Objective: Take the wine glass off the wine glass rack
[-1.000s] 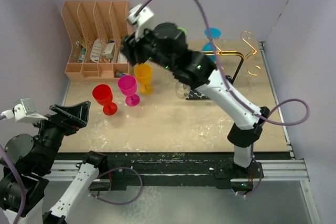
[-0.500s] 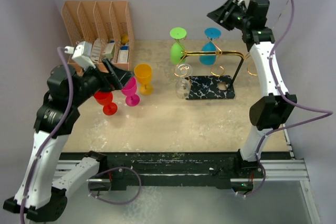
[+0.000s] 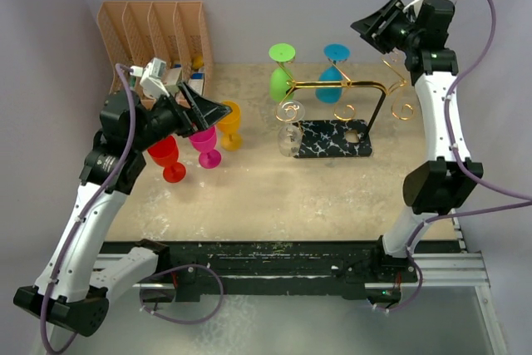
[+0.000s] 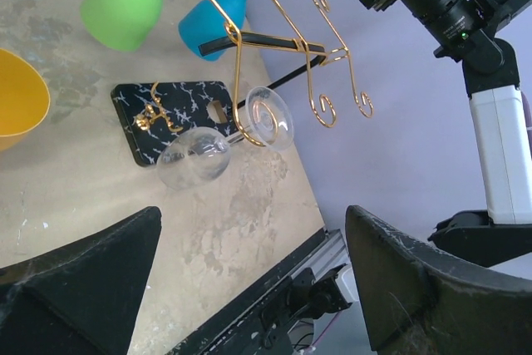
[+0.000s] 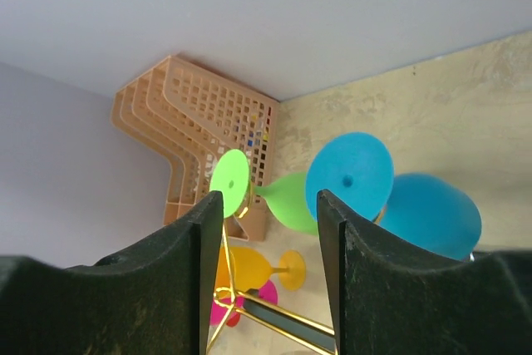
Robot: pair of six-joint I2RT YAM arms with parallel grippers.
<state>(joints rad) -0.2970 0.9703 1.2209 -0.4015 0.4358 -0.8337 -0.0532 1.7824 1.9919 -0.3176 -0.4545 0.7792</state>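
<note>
Above the far right end of the wine glass rack (image 3: 357, 83), right gripper (image 3: 364, 26) has come down and left gripper (image 3: 212, 115) swung in from near left, both agape, empty; green glass (image 3: 279, 85), blue glass (image 3: 330, 74), clear glass (image 3: 288, 140) hang on it, unremoved.

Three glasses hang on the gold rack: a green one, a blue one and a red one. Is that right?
Not quite. The third one hanging on the gold rack is a clear glass, not a red one. The green glass and blue glass do hang there. The top view shows the red glass standing on the table.
</note>
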